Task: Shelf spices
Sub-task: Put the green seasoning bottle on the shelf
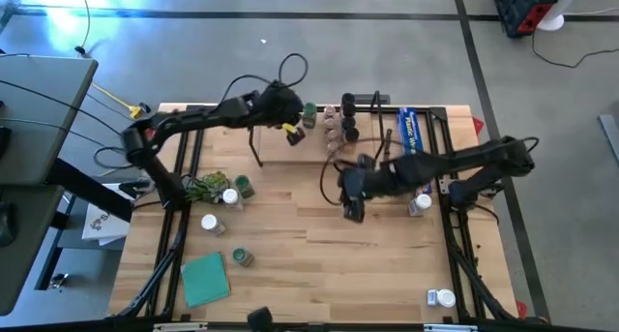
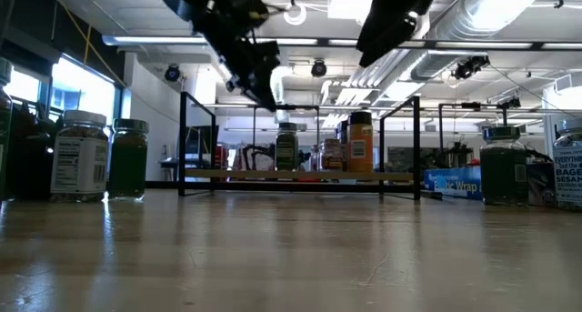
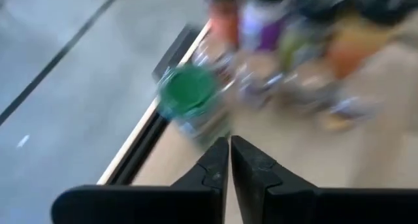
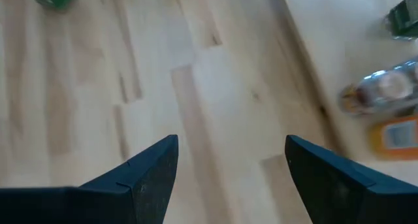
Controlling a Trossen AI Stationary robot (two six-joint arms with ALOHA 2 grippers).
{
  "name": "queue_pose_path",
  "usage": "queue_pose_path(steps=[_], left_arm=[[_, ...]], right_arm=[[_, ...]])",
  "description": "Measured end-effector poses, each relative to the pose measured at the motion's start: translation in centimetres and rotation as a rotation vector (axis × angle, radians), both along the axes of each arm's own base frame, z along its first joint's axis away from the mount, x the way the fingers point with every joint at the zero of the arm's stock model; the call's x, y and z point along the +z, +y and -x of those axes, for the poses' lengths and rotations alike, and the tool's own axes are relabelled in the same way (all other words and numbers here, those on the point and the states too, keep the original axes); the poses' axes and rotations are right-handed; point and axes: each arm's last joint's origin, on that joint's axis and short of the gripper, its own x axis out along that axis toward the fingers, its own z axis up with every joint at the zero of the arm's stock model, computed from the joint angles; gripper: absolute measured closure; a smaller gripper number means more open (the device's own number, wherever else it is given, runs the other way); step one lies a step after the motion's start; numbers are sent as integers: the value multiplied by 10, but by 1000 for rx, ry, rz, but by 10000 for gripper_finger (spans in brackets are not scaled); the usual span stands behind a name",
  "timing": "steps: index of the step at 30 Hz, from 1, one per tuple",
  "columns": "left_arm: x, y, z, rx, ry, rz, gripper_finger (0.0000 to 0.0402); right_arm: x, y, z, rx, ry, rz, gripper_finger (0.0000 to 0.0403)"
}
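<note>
The shelf (image 1: 290, 146), a light board between thin black end frames, stands at the table's far middle and holds several spice jars (image 1: 334, 122). My left gripper (image 1: 295, 127) hovers shut and empty above the shelf's left part, just short of a green-lidded jar (image 3: 189, 93). My right gripper (image 4: 232, 172) hangs open over bare table (image 4: 215, 87) in front of the shelf, also seen from above (image 1: 353, 208). More jars stand loose on the table at the left (image 1: 232, 196), near left (image 1: 242, 257), right (image 1: 421, 204) and near right (image 1: 442, 296).
A long blue wrap box (image 1: 414, 129) lies at the shelf's right end. A flat teal square (image 1: 205, 279) lies near the front left, a green leafy thing (image 1: 205, 185) beside the left jars. A black frame (image 1: 455, 235) runs along the table's sides.
</note>
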Motion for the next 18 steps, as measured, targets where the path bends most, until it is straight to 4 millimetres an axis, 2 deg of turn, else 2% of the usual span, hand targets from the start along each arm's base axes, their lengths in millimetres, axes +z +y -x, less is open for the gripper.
queue_pose_path(steps=[4, 7, 12, 18], left_arm=[[-18, 17, -9, 67, 122, 13, 400], [-32, 26, -13, 86, 157, 25, 399], [-53, 35, -17, 115, 183, 52, 399], [-59, 40, -26, 114, 120, 38, 399]], right_arm=[[-15, 25, 6, -17, -49, -10, 128], [-20, 36, 8, -33, -77, 1, 128], [-20, 47, 12, -54, -102, 60, 128], [-20, 49, 13, -51, -106, 73, 128]])
